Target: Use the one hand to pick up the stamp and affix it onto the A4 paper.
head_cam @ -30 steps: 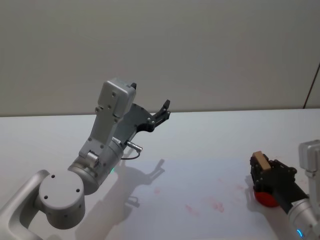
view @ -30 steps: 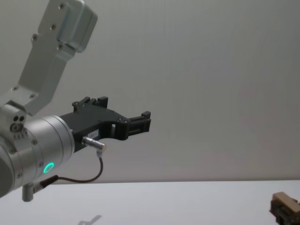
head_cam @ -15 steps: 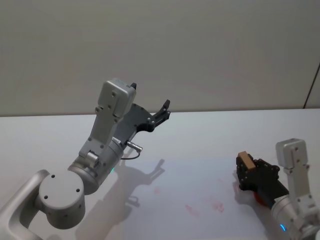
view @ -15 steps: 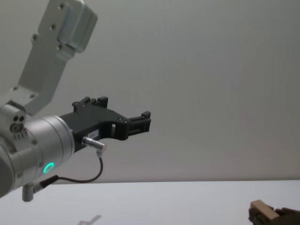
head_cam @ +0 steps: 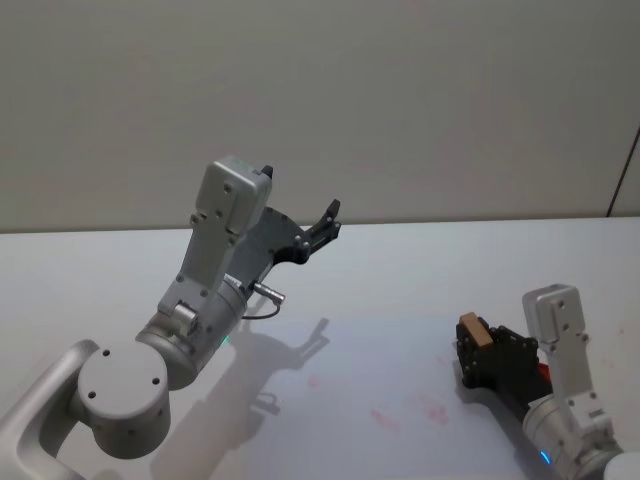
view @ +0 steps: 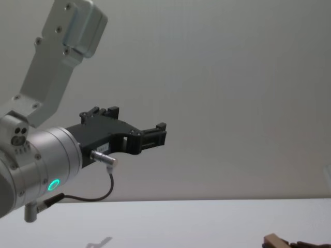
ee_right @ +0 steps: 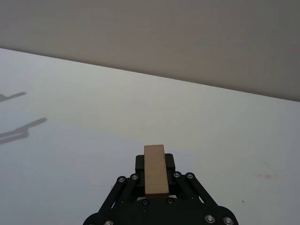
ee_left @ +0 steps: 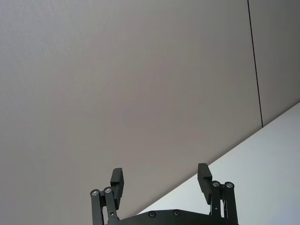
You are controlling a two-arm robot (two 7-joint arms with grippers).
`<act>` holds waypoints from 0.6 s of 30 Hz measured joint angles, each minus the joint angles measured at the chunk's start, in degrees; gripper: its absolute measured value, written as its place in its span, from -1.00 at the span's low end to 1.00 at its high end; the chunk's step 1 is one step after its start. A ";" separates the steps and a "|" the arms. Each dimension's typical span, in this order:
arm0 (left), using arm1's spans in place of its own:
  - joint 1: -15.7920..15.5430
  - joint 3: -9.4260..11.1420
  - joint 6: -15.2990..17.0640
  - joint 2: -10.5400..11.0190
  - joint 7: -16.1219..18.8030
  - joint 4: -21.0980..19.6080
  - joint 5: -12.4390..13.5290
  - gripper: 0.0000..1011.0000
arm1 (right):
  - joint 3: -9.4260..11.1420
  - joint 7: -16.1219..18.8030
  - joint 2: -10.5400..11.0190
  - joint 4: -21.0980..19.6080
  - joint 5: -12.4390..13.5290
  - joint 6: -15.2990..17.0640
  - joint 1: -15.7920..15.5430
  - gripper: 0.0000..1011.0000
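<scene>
White table (head_cam: 400,285), plain grey wall (head_cam: 420,100); right pincer (head_cam: 478,352) tight on the stamp (head_cam: 472,329), left pincer (ee_left: 160,174) spread aloft.

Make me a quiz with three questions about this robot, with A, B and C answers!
1. Where is the stamp?
A) inside a box
B) in the right end effector
C) on a shelf

2. What colour is the stamp?
A) blue
B) green
C) light brown

3. How is the left end effector?
A) open and empty
B) shut on a pen
C) shut on a cup

Answers:
1 B: the right wrist view shows the black fingers clamped on the block.
2 C: its top looks like pale wood.
3 A: the left wrist view shows its two fingers wide apart with nothing between them.
</scene>
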 joint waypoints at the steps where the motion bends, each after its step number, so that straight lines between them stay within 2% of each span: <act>1: 0.00 0.00 0.00 0.00 0.00 0.00 0.00 0.98 | -0.06 0.05 -0.08 0.33 -0.17 -0.09 0.06 -0.56; 18: 0.00 0.00 0.00 0.00 0.00 0.00 0.00 0.98 | -0.29 0.54 -0.52 2.59 -1.50 -1.00 0.63 -0.56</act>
